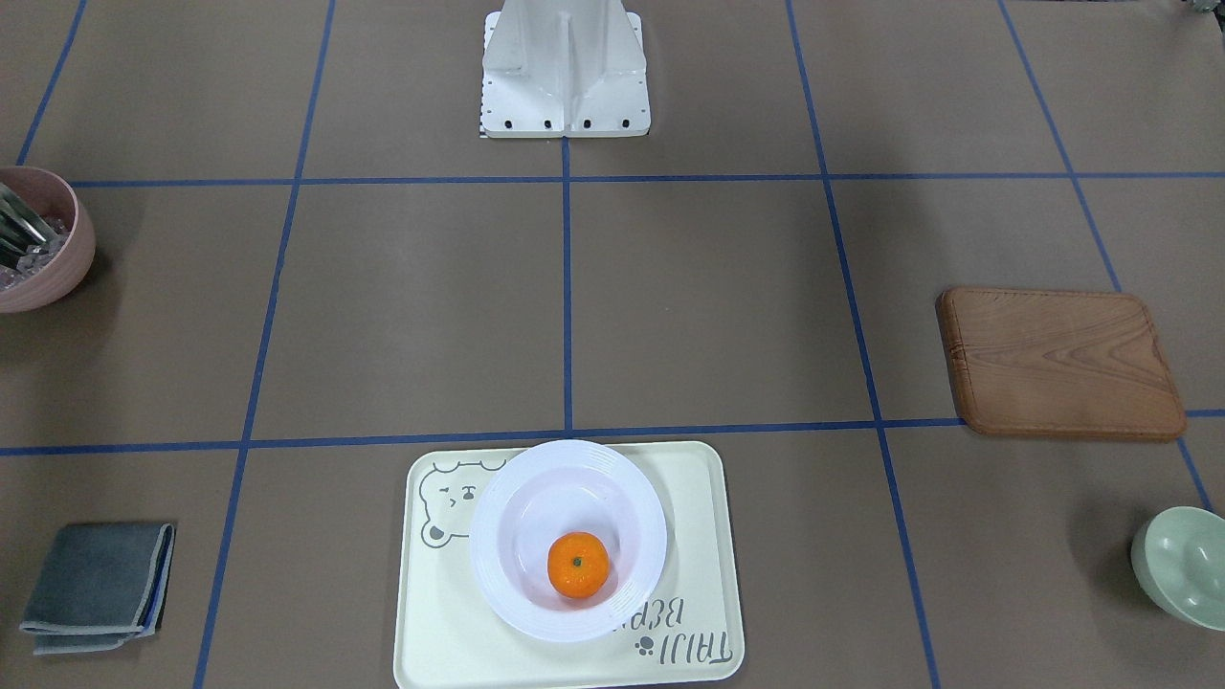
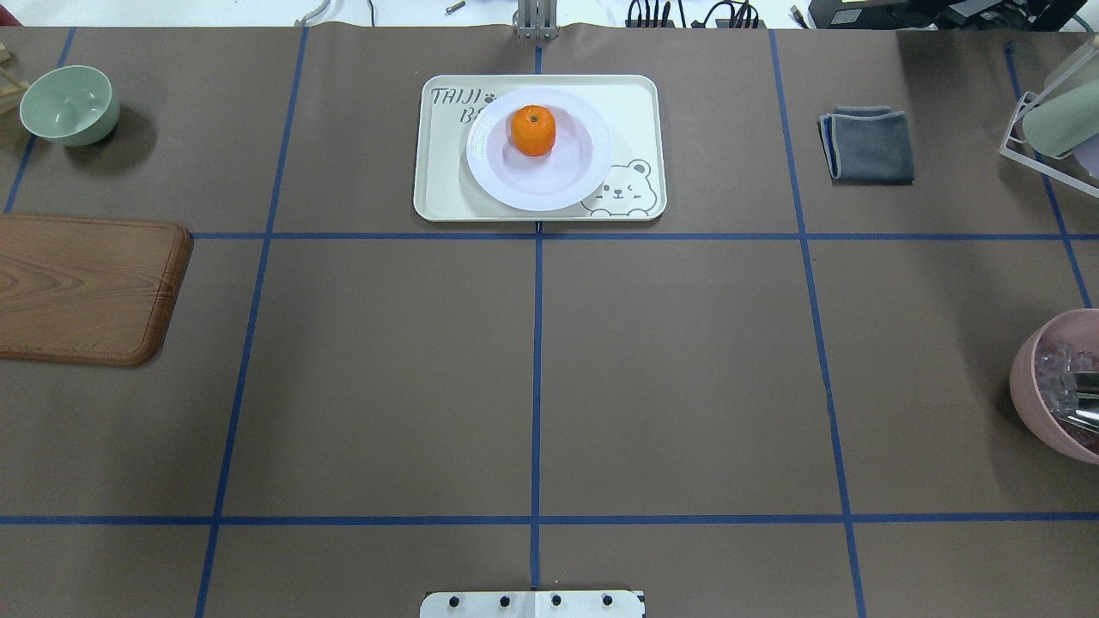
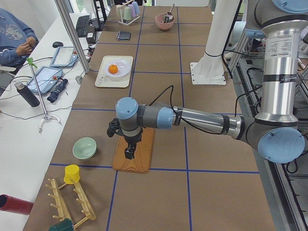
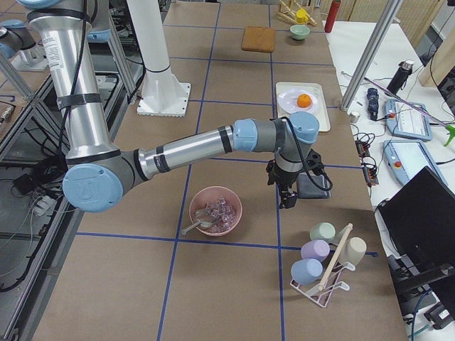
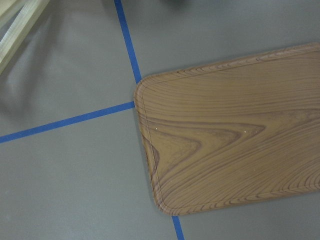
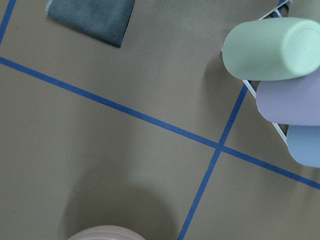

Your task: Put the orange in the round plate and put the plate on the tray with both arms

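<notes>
The small bright-orange mandarin sits in the glossy white round plate, which rests on the cream bear-printed tray, so both steps look done. The left arm's fingers hang over the brown wooden board, and the right arm's fingers near the folded grey cloth. I cannot tell whether either pair is open. Likely only parking the arms remains.

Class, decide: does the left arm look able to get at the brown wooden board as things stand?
Probably yes. The left claw hangs right over the wooden board, whose top looks bare, so nothing seems to block the way down.
</notes>
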Available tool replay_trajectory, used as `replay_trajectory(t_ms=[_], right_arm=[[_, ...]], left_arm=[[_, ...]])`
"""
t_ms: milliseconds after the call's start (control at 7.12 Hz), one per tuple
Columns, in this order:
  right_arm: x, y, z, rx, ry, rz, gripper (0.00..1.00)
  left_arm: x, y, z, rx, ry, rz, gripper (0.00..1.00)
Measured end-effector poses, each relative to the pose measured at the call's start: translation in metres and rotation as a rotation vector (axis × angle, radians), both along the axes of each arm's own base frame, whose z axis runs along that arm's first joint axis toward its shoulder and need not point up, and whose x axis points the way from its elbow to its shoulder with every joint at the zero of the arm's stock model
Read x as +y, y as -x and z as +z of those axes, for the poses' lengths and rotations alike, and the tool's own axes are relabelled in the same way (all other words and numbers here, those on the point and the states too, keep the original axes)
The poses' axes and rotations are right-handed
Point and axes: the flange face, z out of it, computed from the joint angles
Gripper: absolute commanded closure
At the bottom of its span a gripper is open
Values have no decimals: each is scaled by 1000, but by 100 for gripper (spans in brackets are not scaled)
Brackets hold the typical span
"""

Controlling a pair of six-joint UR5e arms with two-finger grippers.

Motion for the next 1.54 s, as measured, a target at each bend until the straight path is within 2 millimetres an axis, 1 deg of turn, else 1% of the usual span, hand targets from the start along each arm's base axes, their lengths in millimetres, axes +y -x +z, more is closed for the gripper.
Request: replay_trajectory(t_ms=[281, 842, 1544], right_arm=[[2, 0, 1, -2, 1, 0, 0], [12, -1, 6, -3, 5, 1, 0], [19, -1, 19, 2, 23, -1, 0]], left_arm=[[0, -1, 1, 0, 3, 0, 2], [-1, -1, -1, -1, -1, 1, 2], [-3, -2, 0, 0, 0, 4, 2]])
